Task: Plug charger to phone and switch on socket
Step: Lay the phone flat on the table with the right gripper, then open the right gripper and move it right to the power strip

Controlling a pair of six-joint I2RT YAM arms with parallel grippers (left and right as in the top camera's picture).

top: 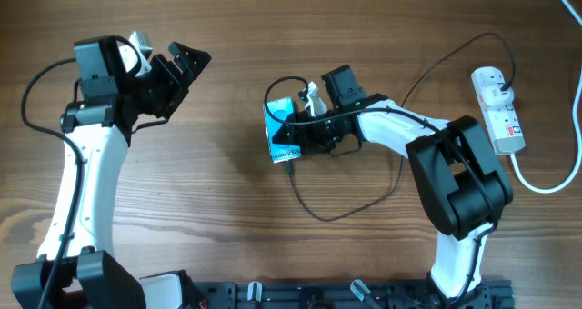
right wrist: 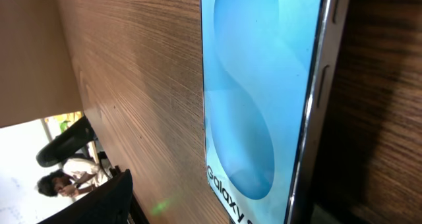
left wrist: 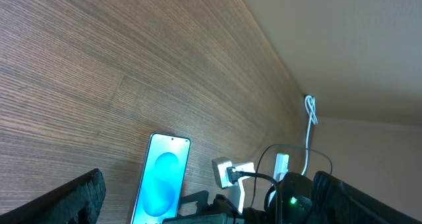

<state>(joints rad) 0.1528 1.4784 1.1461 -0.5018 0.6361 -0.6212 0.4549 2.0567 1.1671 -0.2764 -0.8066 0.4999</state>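
The phone [top: 277, 125] lies flat at mid-table, with its cyan screen lit and a "Galaxy" band at its near end. It also shows in the left wrist view [left wrist: 161, 184] and, close up, in the right wrist view [right wrist: 264, 92]. My right gripper [top: 291, 136] is open and low over the phone, its fingers [right wrist: 217, 211] either side of it. The charger's thin black cable [top: 338, 217] loops from the phone's near end round to the socket [top: 498, 109] at the far right. I cannot tell whether its tip is seated in the phone. My left gripper [top: 182, 68] is open and empty at the far left [left wrist: 211, 204].
A thick white cable [top: 536, 184] runs from the socket off the right edge. A camera with a black lead sits on the right wrist. Bare wooden table [top: 227, 191] lies between the arms.
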